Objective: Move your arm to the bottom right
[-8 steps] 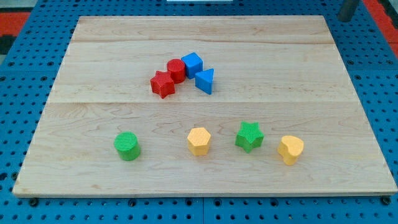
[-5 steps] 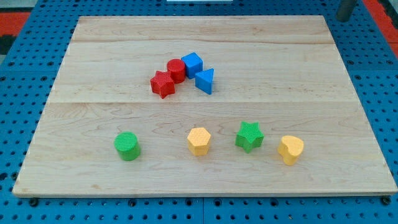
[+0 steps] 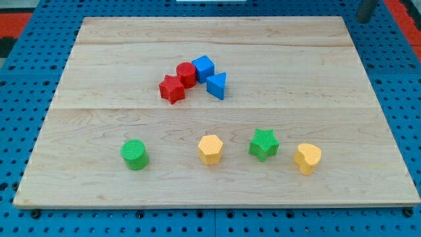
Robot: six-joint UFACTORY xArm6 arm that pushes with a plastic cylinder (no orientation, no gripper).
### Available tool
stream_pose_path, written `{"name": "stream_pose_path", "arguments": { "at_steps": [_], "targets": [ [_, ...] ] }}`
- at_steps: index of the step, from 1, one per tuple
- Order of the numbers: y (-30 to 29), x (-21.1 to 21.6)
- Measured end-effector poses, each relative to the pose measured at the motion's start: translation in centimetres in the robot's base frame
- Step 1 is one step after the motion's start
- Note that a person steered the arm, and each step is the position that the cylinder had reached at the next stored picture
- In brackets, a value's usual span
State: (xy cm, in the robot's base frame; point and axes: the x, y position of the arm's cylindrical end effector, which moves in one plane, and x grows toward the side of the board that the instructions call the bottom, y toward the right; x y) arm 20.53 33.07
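My tip (image 3: 364, 19) shows at the view's top right corner, just off the wooden board (image 3: 217, 184), far from all blocks. Near the board's middle top sit a red star (image 3: 172, 89), a red cylinder (image 3: 186, 74), a blue cube (image 3: 203, 67) and a blue triangle (image 3: 217, 85), close together. Along the lower part lie a green cylinder (image 3: 135, 155), a yellow hexagon (image 3: 210, 149), a green star (image 3: 264, 144) and a yellow heart (image 3: 307, 158).
The board lies on a blue pegboard (image 3: 20, 92). A red surface (image 3: 20, 26) shows at the view's top left and top right corners.
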Motion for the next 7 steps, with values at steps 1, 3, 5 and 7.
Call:
{"name": "stream_pose_path", "arguments": {
  "at_steps": [1,3,5,7],
  "targets": [
    [0.0,1.0],
    [-0.9,8.3],
    [-9.3,17.1],
    [-8.5,23.8]
  ]
}}
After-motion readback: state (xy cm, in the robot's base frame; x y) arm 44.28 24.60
